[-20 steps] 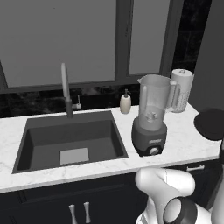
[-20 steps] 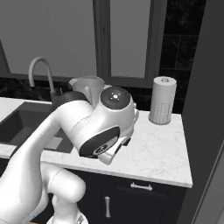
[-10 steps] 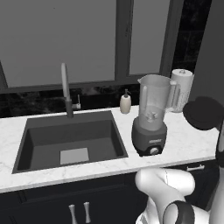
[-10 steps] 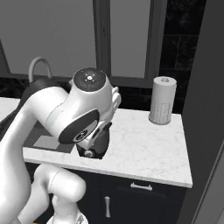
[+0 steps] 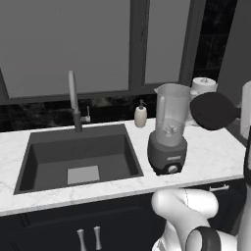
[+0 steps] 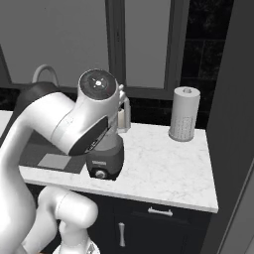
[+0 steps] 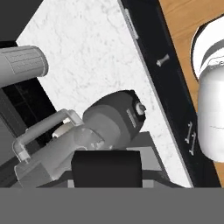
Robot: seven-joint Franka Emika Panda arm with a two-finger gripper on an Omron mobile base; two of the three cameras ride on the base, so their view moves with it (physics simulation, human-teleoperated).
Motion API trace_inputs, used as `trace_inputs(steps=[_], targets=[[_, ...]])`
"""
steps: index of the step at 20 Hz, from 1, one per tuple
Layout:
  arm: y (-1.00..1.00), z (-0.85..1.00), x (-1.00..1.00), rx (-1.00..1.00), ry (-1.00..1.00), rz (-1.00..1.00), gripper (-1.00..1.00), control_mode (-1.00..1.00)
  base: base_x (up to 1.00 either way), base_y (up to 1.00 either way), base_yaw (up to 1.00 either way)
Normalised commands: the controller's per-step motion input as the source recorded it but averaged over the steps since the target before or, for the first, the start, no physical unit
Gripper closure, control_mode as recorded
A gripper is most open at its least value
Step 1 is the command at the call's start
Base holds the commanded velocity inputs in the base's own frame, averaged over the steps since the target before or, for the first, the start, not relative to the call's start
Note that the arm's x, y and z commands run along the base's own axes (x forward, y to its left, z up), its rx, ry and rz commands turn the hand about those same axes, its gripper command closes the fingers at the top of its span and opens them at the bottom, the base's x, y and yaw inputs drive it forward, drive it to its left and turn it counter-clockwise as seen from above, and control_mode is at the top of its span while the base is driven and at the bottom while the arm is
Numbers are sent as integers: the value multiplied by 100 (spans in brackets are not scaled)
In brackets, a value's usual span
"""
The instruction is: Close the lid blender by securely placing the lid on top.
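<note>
The gripper (image 7: 106,168) is closed with its fingers well apart on the lid (image 5: 213,111), a flat black disc that in the left base view hangs in the air up to the right of the blender (image 5: 169,128), near the level of the jar's mouth and beside the paper-towel roll (image 5: 203,86). In the hand view the lid shows edge-on as a dark block low in the picture, with the blender's clear handled jar and dark grey base lying beyond it. The fingertips themselves are hidden behind the disc, so just how they pinch it cannot be told.

The step in hand looks like the carry: the lid is lifted and held, but it is not yet over the jar. The jar's mouth stands open and uncovered. The next move calls for bringing the disc sideways until it sits centred above the mouth, turning it flat and level, then lowering it squarely so the rim seats all round before the grip is let go.

Around the blender lie the white marble counter (image 5: 215,152), a small soap bottle (image 5: 140,115) behind it, and the dark sink (image 5: 78,154) with its faucet (image 5: 73,98) to the left.
</note>
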Motion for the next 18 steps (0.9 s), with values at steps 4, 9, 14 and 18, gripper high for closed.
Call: trace_inputs(steps=[4, 9, 14, 18], targets=[[26, 50, 72, 8, -8, 2, 100, -100, 0, 0, 0], [12, 49, 73, 4, -3, 2, 100, -100, 0, 0, 0], [11, 30, 60, 2, 0, 3, 100, -100, 0, 0, 0], [9, 9, 56, 0, 0, 4, 100, -100, 0, 0, 0]])
